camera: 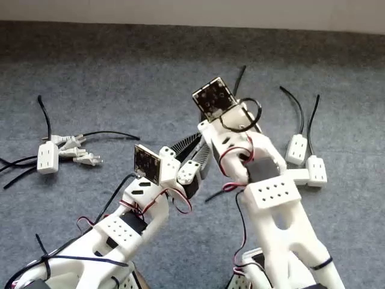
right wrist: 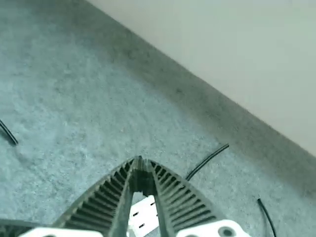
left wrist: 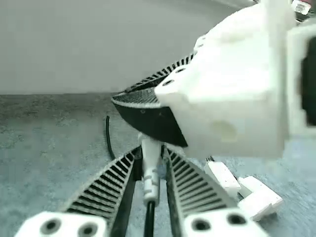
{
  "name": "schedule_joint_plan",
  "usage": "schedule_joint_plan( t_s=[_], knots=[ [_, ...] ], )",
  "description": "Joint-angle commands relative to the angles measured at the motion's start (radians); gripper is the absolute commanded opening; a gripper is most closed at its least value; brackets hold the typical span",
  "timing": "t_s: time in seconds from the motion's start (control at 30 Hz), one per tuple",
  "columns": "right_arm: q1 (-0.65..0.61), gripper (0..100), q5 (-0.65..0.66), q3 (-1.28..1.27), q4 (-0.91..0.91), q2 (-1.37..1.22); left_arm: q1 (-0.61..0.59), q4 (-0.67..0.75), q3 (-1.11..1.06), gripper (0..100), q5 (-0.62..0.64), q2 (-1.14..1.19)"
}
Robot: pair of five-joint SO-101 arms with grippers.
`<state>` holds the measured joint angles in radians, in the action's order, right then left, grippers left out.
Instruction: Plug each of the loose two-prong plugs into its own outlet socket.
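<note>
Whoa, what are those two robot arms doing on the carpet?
The left gripper pinches a white plug with a black cord, held up close to the right gripper, which is shut and empty. More plugs and sockets lie loose on the carpet.

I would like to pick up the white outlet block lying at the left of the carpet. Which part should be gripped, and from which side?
Grip the outlet block across its two long sides, near the middle, coming straight down. It lies flat, slots up, and its cord leaves the far end. The loose plugs crowd one long side, so enter carefully.
</note>
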<state>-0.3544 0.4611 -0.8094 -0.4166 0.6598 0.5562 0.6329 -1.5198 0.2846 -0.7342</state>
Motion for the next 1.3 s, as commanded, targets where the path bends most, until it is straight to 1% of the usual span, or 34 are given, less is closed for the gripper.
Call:
schedule_joint_plan(
  t_s=[0.0,0.13,0.27,0.57,0.63,0.67,0.73,0.77,0.87,0.93,1.0,1.07,1.17,1.27],
  knots=[
    [0.085,0.8,0.005,0.042,-0.002,-0.102,0.007,0.017,0.008,1,0.0,-0.005],
    [0.163,0.8,0.005,0.041,-0.002,-0.179,0.007,0.017,0.008,1,0.0,-0.005],
    [0.216,0.8,0.005,0.051,-0.002,-0.196,0.007,0.017,0.008,1,0.0,-0.005],
    [0.226,0.8,0.005,0.174,-0.015,0.002,0.007,0.017,0.008,1,0.0,-0.001],
    [0.226,0.8,0.005,0.202,-0.076,0.056,0.005,0.006,0.018,1,0.0,0.001],
    [0.226,0.8,0.005,0.219,-0.124,0.079,0.005,-0.025,0.024,1,0.0,0.001],
    [0.226,0.8,0.005,0.234,-0.232,0.117,-0.01,-0.137,0.082,1,0.005,0.001],
    [0.228,0.8,0.005,0.234,-0.283,0.134,-0.027,-0.226,0.128,1,0.026,0.002],
    [0.262,0.8,-0.009,0.194,-0.417,0.182,-0.102,-0.552,0.323,1,0.16,0.019],
    [0.308,0.8,-0.08,0.142,-0.447,0.205,-0.147,-0.735,0.469,1,0.224,0.076],
    [0.377,0.8,-0.173,0.07,-0.444,0.226,-0.176,-0.833,0.596,1,0.25,0.163],
    [0.421,0.8,-0.245,0.005,-0.443,0.246,-0.188,-0.898,0.707,1,0.281,0.262],
    [0.443,0.8,-0.301,-0.11,-0.446,0.278,-0.186,-0.994,0.865,1,0.339,0.39],
    [0.44,0.8,-0.359,-0.259,-0.432,0.32,-0.185,-1.158,1.066,1,0.394,0.51]
  ],
)
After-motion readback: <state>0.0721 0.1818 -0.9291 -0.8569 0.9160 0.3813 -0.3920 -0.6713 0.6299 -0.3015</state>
